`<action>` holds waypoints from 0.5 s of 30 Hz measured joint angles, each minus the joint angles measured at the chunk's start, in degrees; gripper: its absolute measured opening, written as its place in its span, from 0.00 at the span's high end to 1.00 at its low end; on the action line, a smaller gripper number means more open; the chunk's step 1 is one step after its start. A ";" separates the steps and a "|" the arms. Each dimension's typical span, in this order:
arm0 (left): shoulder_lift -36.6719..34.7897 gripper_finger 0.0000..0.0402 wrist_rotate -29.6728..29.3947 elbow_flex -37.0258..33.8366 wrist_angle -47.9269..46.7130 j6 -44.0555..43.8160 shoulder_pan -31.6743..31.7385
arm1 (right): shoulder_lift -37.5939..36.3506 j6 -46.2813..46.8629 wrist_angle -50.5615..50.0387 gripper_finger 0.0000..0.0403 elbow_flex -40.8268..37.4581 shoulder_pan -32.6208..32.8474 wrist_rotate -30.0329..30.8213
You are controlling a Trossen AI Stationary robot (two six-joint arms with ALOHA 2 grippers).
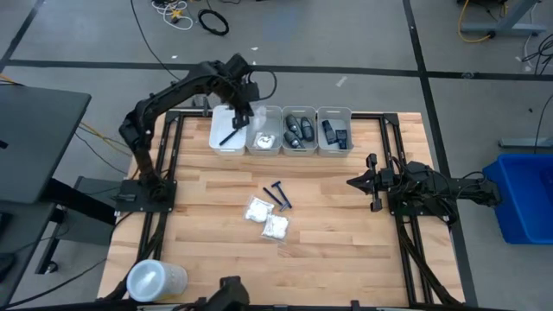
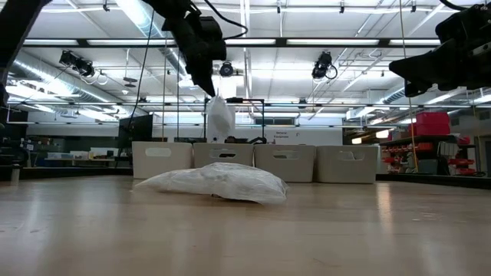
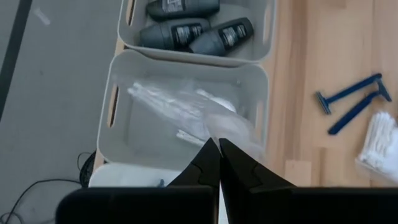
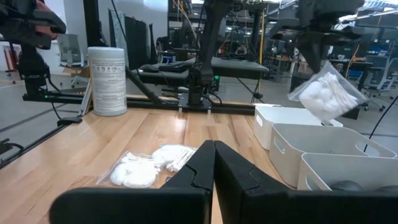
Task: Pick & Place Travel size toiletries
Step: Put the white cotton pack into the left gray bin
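jaws of left gripper point(image 3: 219, 163) pinch packet point(image 3: 186, 109); high view shows it faintly.

We see a wooden table point(image 1: 207, 225) with four white bins point(image 1: 282, 131) in a row along its far edge, close under the left fingers and well ahead of the right ones. A white round tub point(image 1: 155, 279) lies at the near left corner, far from both. On the floor, a blue crate point(image 1: 525, 197) sits behind the right fingers' arm, and a coiled black cable point(image 1: 213, 21) lies beyond the bins.
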 joint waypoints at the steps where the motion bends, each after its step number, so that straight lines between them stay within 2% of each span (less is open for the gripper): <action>1: 0.84 0.99 0.00 0.85 -0.06 -0.01 0.00 | 0.02 0.01 -0.01 0.97 -0.01 0.02 0.00; 8: 5.40 0.99 0.16 5.07 -0.29 -0.04 0.00 | 0.02 0.00 0.00 0.97 -0.01 0.01 0.00; 15: 5.67 0.99 0.55 4.89 0.28 -0.16 0.41 | 0.01 0.01 -0.01 0.97 -0.01 0.00 0.00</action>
